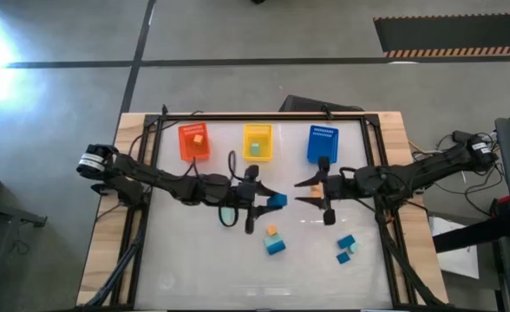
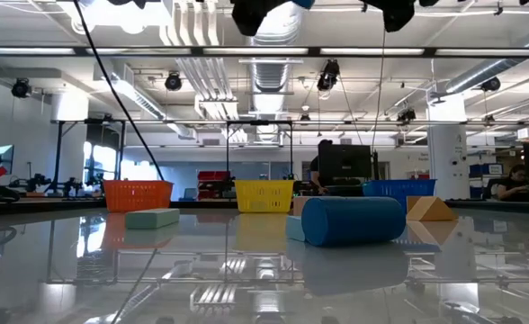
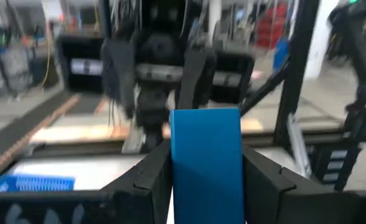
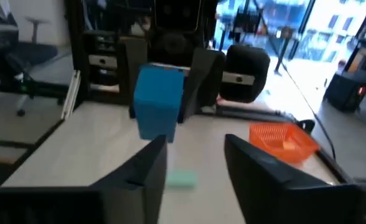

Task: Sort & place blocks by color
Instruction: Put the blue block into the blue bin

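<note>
**Blue block held in mid-air between the two arms**

Blue is the colour in play: your left gripper (image 1: 268, 201) pinches a blue block (image 3: 206, 163) between its fingers, above the middle of the table (image 1: 194, 260). The right gripper (image 1: 305, 192) faces it from close by, fingers spread and holding nothing (the right wrist view shows the same block just ahead of those parted fingers).

Done so far, as the high view shows: one orange block (image 1: 199, 139) lies in the orange bin (image 1: 193, 143), and a pale teal-green block (image 1: 254, 149) lies in the yellow bin (image 1: 257, 142). The blue bin (image 1: 322, 144) looks empty, though its contents are hard to make out.

Left to do: a small orange block (image 1: 271, 230) and a blue block (image 1: 276, 247) lie together near the centre, and two blue blocks (image 1: 346, 243) with a teal-green piece (image 1: 343, 257) lie towards the right. You are judged to be early in the sort, with the held block most likely bound for the blue bin.
</note>
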`<state>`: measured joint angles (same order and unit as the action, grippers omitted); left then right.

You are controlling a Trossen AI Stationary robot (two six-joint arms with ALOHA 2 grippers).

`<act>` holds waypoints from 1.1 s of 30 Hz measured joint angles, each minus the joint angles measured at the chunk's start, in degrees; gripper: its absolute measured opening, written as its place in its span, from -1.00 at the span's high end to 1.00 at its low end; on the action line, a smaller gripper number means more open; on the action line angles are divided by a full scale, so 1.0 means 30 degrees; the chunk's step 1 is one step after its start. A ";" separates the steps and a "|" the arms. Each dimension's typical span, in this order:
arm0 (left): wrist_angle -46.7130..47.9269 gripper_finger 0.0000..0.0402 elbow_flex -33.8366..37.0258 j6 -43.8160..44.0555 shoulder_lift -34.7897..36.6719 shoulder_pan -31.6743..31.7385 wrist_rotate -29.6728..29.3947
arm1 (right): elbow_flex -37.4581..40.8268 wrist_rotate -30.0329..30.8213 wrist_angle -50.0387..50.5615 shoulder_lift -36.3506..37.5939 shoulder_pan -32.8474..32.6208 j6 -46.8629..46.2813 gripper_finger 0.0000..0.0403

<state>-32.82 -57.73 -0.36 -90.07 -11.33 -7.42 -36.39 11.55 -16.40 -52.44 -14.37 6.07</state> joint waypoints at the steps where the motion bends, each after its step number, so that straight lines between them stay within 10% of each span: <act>1: -0.0536 0.36 0.0138 -0.0105 -0.0003 0.0000 0.0052 | 0.0130 -0.0010 -0.0972 -0.0195 0.0000 0.0332 0.10; 12: -0.3113 0.36 0.0579 -0.1193 -0.0032 0.0036 0.0088 | 0.0389 -0.0991 -0.9185 -0.3430 0.0015 0.2023 -0.44; 33: -0.4276 0.36 0.1042 -0.2146 -0.0040 0.0485 -0.0990 | -0.0004 -0.0853 -1.3582 -0.6079 0.0764 0.1471 -0.08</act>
<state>-45.65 -54.61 -6.80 -90.19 -9.88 -10.39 -36.40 8.99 -57.15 -70.67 -12.08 10.48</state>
